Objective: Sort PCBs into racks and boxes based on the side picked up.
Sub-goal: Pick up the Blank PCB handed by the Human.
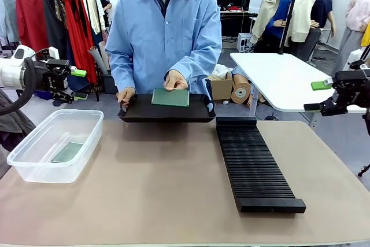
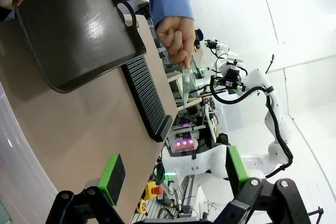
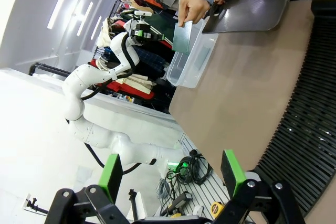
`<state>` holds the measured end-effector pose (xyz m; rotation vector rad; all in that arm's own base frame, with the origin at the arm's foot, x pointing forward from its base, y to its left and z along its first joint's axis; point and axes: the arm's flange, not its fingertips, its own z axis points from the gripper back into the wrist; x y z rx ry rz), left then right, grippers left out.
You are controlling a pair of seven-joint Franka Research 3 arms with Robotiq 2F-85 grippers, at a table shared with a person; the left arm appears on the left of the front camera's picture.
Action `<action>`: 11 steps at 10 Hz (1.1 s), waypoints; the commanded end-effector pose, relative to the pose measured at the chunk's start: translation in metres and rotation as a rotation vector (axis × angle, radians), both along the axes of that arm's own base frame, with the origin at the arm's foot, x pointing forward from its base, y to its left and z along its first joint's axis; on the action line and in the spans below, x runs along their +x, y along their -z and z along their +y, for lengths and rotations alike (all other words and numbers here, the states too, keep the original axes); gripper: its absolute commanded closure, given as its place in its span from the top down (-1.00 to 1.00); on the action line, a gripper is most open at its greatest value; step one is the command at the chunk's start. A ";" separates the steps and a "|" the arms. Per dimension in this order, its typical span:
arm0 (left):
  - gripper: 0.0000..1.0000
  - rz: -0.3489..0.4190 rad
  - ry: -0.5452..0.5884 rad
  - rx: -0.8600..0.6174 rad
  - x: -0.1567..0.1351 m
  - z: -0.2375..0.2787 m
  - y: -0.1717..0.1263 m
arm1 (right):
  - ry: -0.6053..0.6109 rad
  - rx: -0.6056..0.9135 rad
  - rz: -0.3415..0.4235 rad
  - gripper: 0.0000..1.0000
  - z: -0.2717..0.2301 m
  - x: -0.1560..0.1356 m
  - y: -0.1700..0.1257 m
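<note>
As the person at the far side holds one PCB (image 1: 170, 97) up by its top edge over the black tray (image 1: 144, 112), I read this moment as an offer. I think the board is lifted so that a gripper can reach a free edge of it. One hand (image 1: 175, 80) pinches the board. The other hand (image 1: 125, 95) grips the left handle of the tray and holds it up off the table. Whether the lower edge of the board touches the tray, I cannot tell.

Both tools are released. The left gripper (image 1: 80, 84) hangs in the air well to the left of the tray, its jaws wide apart with nothing between them. The right gripper (image 1: 315, 96) hangs well to the right of the tray, also spread and empty. Neither is near the board.

The clear box (image 1: 34, 163) stands left of the tray and nearer to me, and a second PCB (image 1: 67, 152) lies flat on its bottom. The black rack (image 1: 254, 169) begins just at the right front corner of the tray and runs toward me. As far as I can see, no board stands in its slots. Each container is on the side of one arm, which I judge is on purpose, to keep the carry short.

The board is thin and the fingers are close, so I would approach the free lower part slowly.
</note>
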<state>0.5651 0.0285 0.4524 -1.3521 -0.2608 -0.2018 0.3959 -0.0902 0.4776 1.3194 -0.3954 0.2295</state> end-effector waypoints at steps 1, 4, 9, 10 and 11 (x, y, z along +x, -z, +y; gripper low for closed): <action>1.00 -0.006 -0.003 0.002 -0.001 0.000 -0.003 | -0.006 0.031 -0.013 1.00 0.021 0.014 -0.003; 1.00 -0.006 -0.003 0.002 -0.001 0.000 -0.003 | -0.050 0.041 -0.003 1.00 0.045 0.027 0.000; 1.00 -0.006 -0.003 0.002 -0.001 0.000 -0.003 | -0.080 0.034 0.041 1.00 0.120 0.075 0.022; 1.00 -0.006 -0.003 0.002 -0.001 0.000 -0.003 | -0.096 0.024 0.037 1.00 0.136 0.083 0.027; 1.00 -0.006 -0.003 0.002 -0.001 0.000 -0.003 | -0.110 0.053 0.003 1.00 0.149 0.090 0.030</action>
